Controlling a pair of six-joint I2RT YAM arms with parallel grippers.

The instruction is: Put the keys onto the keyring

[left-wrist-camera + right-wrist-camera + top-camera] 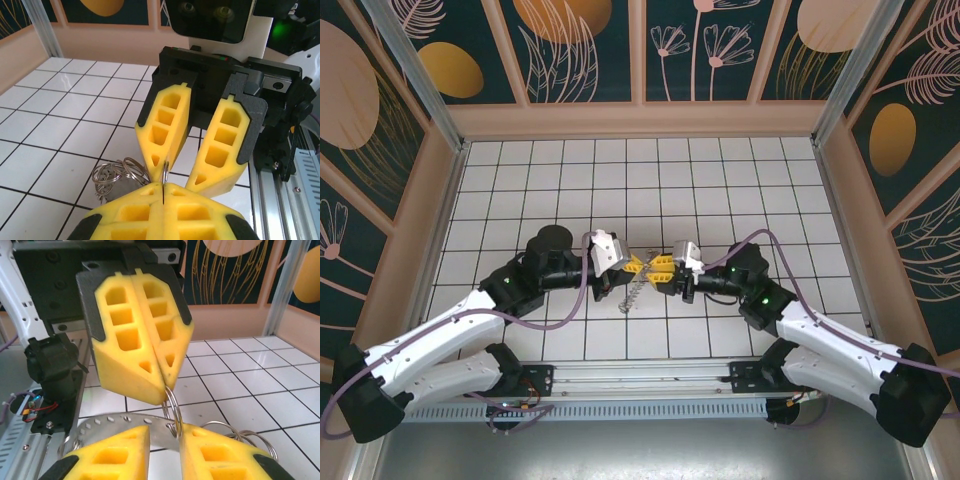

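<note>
The keyring, a wide perforated silvery band (110,422) with small split rings (117,175) round its rim, hangs between the two grippers (630,292) well above the tiles. My left gripper (164,186) is shut on one thin split ring (165,170) that passes through a hole of the band (172,407). My right gripper (165,432) faces it tip to tip, its fingers apart, with the band crossing the gap and the split ring against one inner finger face. The keys are out of view.
The grippers meet over the middle of the white tiled floor (720,190). Peach walls (640,118) enclose it on three sides. An aluminium rail (650,375) carrying the arm bases runs along the near edge.
</note>
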